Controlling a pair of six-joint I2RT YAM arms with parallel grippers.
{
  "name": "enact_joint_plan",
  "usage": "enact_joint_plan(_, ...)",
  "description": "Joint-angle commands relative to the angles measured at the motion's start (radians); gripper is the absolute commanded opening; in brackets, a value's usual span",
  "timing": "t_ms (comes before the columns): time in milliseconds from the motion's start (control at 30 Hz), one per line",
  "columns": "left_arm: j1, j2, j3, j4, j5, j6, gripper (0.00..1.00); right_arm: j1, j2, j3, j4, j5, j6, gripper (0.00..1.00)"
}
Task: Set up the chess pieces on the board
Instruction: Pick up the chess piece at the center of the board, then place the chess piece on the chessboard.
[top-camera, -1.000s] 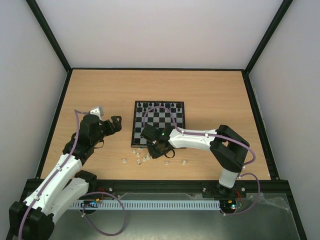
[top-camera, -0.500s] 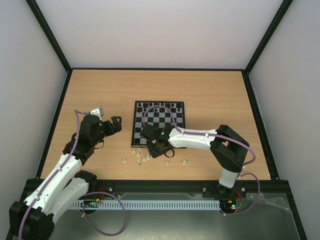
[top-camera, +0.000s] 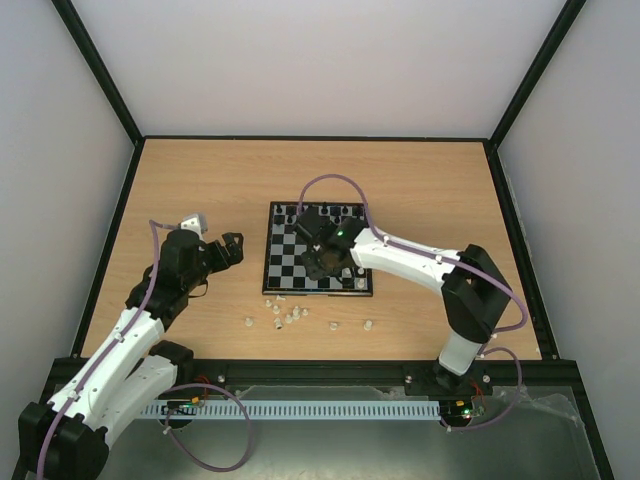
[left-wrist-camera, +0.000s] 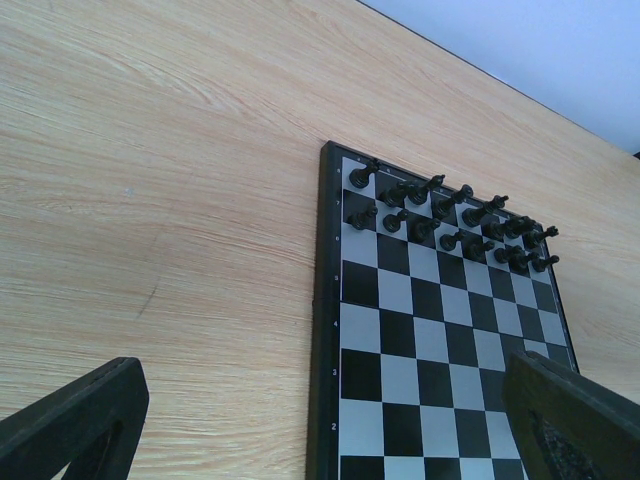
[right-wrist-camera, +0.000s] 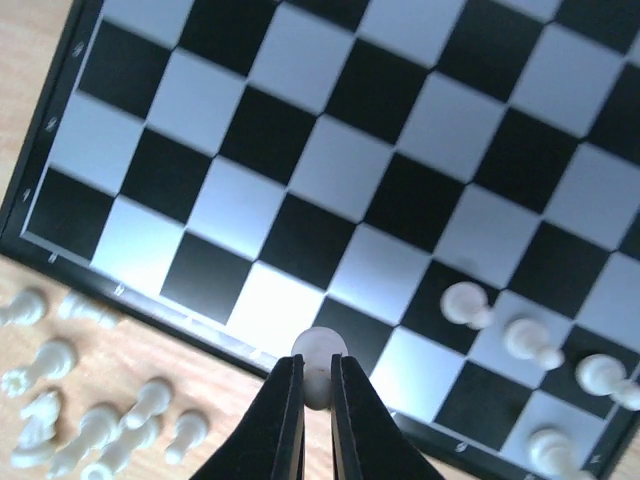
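Note:
The checkered board (top-camera: 268, 262) lies mid-table, and its bare squares fill the right wrist view (right-wrist-camera: 330, 60). My right gripper (top-camera: 322, 262) hovers over the board's near rows, shut on a cream-white pawn (right-wrist-camera: 320, 358); in its own view the gripper (right-wrist-camera: 318, 390) is above the near edge. Several white pieces stand on the board's near right rows (right-wrist-camera: 525, 340). Several loose white pieces (top-camera: 285, 315) lie on the table in front of the board and show in the right wrist view (right-wrist-camera: 90, 420). My left gripper (top-camera: 232, 248) is open and empty, left of the board.
Black pieces (top-camera: 320, 212) fill the board's two far rows, also seen in the left wrist view (left-wrist-camera: 450, 215). Two stray white pieces (top-camera: 368, 325) lie right of the loose group. Black frame rails border the wooden table.
My right gripper has moved from the loose pieces at the board's near edge up and over the board, carrying a white pawn. The left arm has not moved.

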Motion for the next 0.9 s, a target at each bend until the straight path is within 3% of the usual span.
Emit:
enact_joint_plan(0, 0.0, 0.001, -0.012, 0.008, -0.006, -0.003, 0.99, -0.048, 0.024, 0.041, -0.084, 0.017, -0.049, 0.07)
enact_joint_plan(867, 0.001, 0.016, -0.003, 0.012, -0.007, 0.001, 0.99, -0.104, 0.162, 0.058, -0.034, -0.017, -0.084, 0.07)
